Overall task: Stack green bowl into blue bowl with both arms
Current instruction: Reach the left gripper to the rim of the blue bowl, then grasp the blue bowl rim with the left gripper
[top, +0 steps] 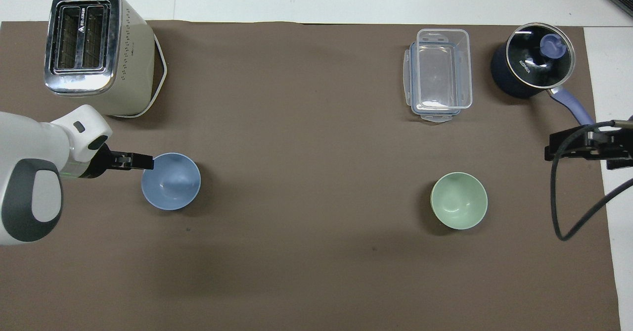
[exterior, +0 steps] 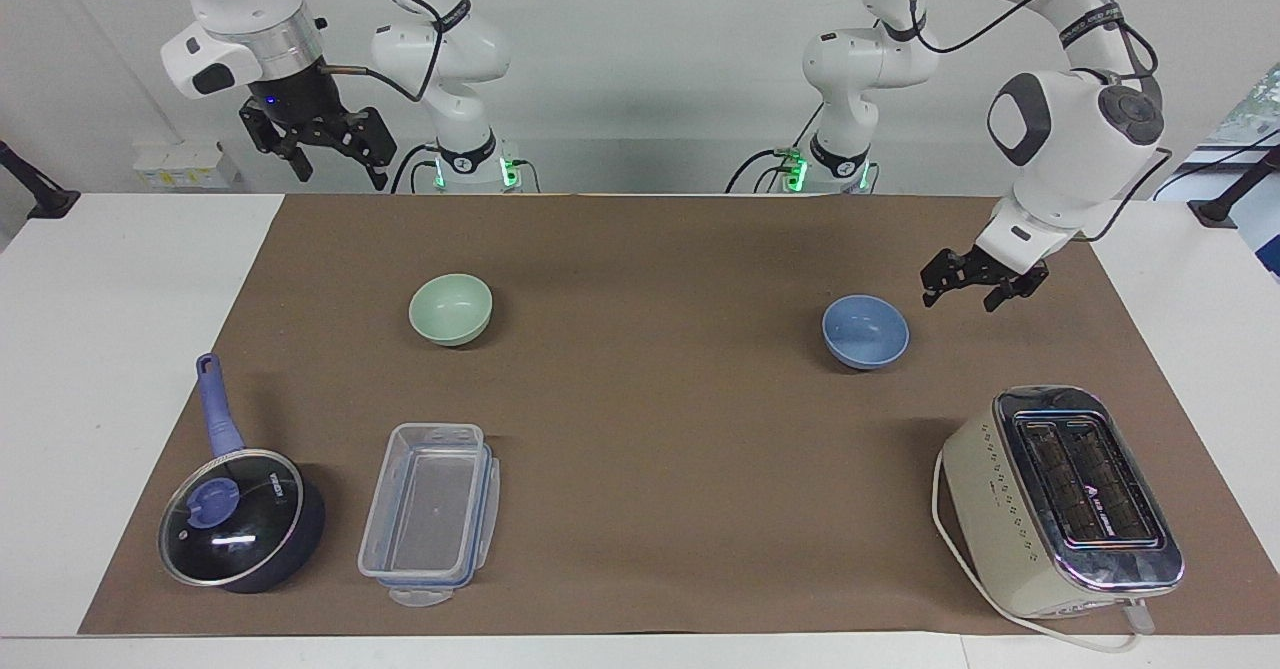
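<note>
The pale green bowl (exterior: 451,309) (top: 459,201) sits upright on the brown mat toward the right arm's end. The periwinkle-blue bowl (exterior: 865,331) (top: 171,181) sits upright toward the left arm's end. Both bowls hold nothing. My left gripper (exterior: 958,299) (top: 147,162) hangs open well above the mat beside the blue bowl, on the side toward the left arm's end. It stands apart from the rim in the facing view, though its tips overlap the rim from above. My right gripper (exterior: 340,177) (top: 549,152) waits open, raised high over the mat's edge at the right arm's end.
A cream toaster (exterior: 1065,499) (top: 96,49) stands farther from the robots than the blue bowl. A clear plastic container (exterior: 430,512) (top: 439,73) and a dark blue lidded saucepan (exterior: 240,529) (top: 531,64) lie farther out than the green bowl. A black cable (top: 561,212) loops below the right gripper.
</note>
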Robot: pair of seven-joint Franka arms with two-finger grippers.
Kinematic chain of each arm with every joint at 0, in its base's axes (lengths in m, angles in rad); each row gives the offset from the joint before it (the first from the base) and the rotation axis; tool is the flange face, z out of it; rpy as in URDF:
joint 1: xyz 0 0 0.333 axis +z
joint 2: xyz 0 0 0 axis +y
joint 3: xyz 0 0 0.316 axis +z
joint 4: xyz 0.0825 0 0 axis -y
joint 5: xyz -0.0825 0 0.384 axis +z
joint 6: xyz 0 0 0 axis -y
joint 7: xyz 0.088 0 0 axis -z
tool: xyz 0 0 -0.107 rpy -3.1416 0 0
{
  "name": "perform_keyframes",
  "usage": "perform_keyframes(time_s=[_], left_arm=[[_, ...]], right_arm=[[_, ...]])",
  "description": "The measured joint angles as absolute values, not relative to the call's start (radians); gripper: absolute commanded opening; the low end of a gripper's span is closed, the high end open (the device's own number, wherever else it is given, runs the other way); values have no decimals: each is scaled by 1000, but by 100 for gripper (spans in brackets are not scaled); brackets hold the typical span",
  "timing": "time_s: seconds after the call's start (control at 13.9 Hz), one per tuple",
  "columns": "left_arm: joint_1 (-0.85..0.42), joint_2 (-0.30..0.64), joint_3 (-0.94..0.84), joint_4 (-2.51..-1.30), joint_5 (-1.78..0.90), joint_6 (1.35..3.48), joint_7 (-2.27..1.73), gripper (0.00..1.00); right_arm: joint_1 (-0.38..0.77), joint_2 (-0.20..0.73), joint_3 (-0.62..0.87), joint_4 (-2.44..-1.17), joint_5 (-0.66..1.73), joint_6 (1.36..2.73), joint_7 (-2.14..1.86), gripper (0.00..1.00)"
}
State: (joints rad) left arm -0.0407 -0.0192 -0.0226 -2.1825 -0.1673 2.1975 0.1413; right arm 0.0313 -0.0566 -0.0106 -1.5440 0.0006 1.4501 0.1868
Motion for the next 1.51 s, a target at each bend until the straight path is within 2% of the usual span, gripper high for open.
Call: perform_keyframes(time_s=[0.5,0.58,0.72,0.79,1.51], left_arm=[[-77,-18,-23,-2341,-194,2414,141,100],[-84,-16,-23,-2357,-196,2440,141,91],[-98,-8,-23,-2376,-200,2467,141,19],[-104,-4,-24,-2379,-203,2474,141,0],[-99,1,-10,-2364,-209,2473,141,0]], right_arm=[[20,-62,-12,-1561,1,1450,187,100],[20,-63,-12,-1562,1,1450,187,100],[20,-65,-12,-1564,1,1450,187,100],[20,-65,-12,-1565,1,1450,187,100],[20,-68,-12,-1568,1,1450,187,100]])
